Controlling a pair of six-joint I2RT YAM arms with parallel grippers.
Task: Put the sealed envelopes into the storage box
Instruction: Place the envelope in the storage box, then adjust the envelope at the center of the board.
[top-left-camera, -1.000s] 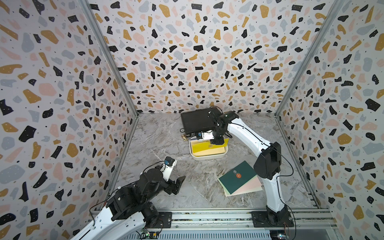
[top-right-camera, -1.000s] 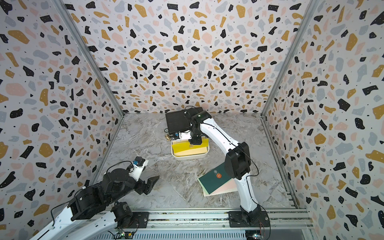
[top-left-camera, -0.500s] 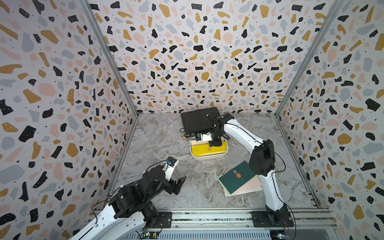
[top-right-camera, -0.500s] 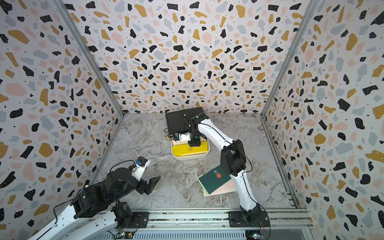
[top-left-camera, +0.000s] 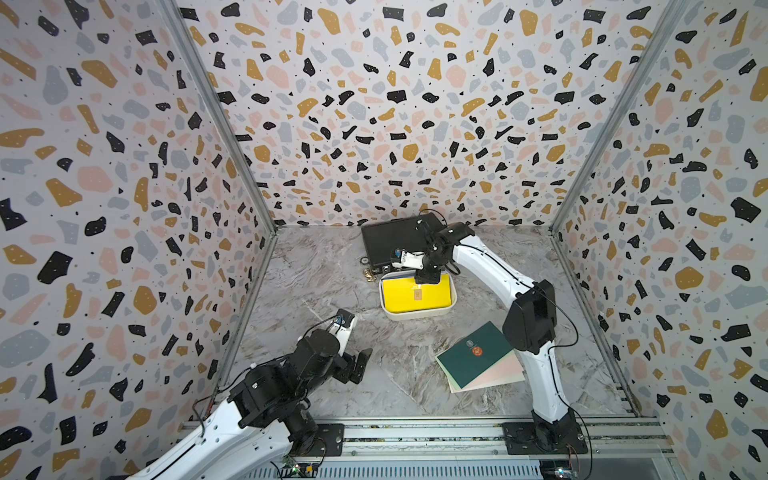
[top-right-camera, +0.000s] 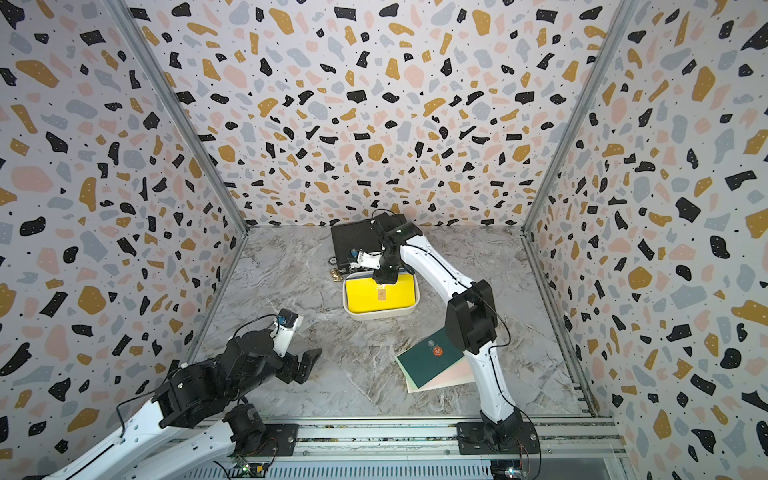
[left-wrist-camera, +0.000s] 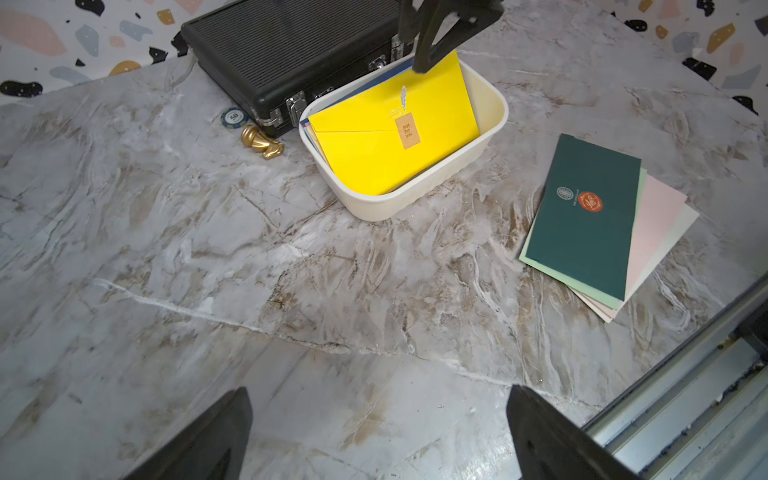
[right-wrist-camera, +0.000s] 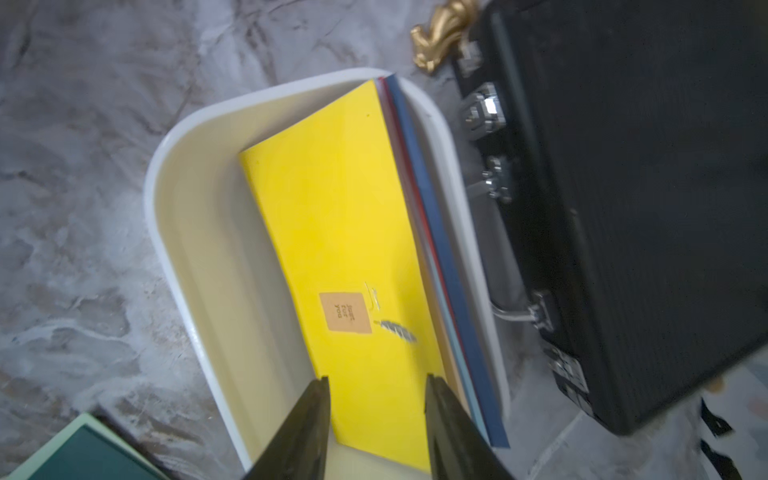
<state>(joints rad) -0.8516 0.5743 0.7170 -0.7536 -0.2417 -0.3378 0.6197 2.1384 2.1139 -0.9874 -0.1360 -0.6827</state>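
the right gripper (right-wrist-camera: 376, 378) hangs over the far end of the box (right-wrist-camera: 166, 199) with its jaws spread. it pinches nothing, and the yellow envelope (right-wrist-camera: 332, 232) shows in the gap between them. whether a finger brushes the paper is hard to say, since the wrist view is blurred. the yellow envelope leans in the box with its tag facing up. behind it, against the far wall of the box, stand the edges of a red and a blue envelope (right-wrist-camera: 432, 249), perhaps one or two more. the box sits mid-table, touching or just beside the black case (top-left-camera: 386, 241) on its far side. a gold chess piece (left-wrist-camera: 262, 143) and a chip (left-wrist-camera: 235, 117) lie to its left.

the left gripper (left-wrist-camera: 378, 390) hovers low at the near left, jaws wide and empty, well apart from everything.

so the task looks partly done. a fanned pile waits on the table at the near right, by the right arm: a dark green envelope (left-wrist-camera: 582, 216) on top, with pale green, pink (left-wrist-camera: 656, 216) and cream ones under it. these are yet to go in.
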